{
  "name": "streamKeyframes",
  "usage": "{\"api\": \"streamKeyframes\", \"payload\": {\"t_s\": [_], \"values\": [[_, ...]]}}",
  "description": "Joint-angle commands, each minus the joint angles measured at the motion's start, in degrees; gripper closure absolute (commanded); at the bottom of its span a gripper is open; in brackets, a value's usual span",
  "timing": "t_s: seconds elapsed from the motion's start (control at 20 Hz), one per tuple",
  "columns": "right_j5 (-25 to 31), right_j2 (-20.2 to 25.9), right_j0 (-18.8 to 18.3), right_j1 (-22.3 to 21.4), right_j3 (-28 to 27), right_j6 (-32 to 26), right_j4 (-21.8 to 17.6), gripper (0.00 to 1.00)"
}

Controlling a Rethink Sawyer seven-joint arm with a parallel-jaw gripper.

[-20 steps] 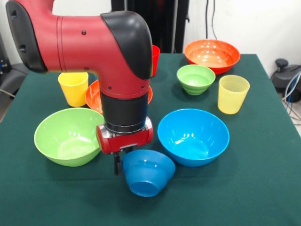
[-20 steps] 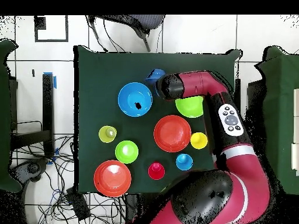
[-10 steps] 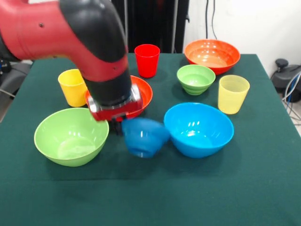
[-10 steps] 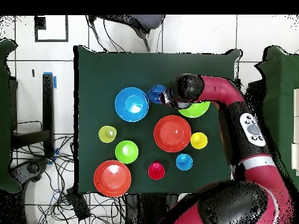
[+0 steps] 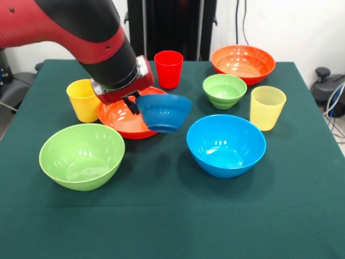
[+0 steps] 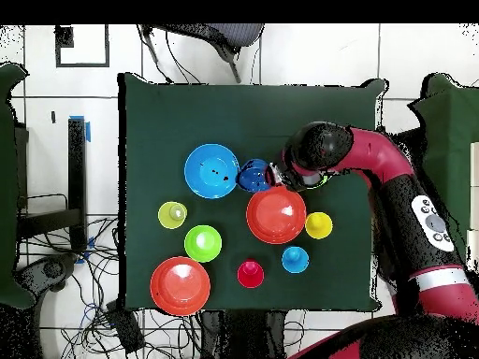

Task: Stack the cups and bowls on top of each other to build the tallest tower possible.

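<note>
Front view: fingers (image 5: 132,105) are clenching the rim of the small dark blue bowl (image 5: 163,112), holding it tilted and clear of the tabletop (image 5: 172,216). Bowl is hanging over the edge of an orange-red bowl (image 5: 121,120) lying just beneath the fingers. Big blue bowl (image 5: 226,144) is sitting beside the held bowl; big green bowl (image 5: 82,155) is sitting in front of the fingers. Yellow cup (image 5: 83,100) and red cup (image 5: 168,69) are standing behind them. Overhead view is showing the held bowl (image 6: 253,175) between the blue (image 6: 211,170) and orange-red (image 6: 276,214) bowls.
</note>
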Motion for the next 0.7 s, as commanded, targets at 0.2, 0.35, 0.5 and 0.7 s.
{"api": "streamKeyframes", "payload": {"t_s": [0.2, 0.35, 0.5, 0.7], "values": [[-3.0, 3.3, 3.9, 2.7, 0.0, -13.4, -3.1, 1.0], [-7.8, 1.3, 3.9, 3.4, 0.4, -9.2, -4.6, 1.0], [-10.4, -0.5, 5.6, 3.9, -1.9, -5.9, -6.1, 1.0], [-13.7, -3.6, 6.6, 4.2, -3.1, -2.9, -9.0, 1.0]]}}
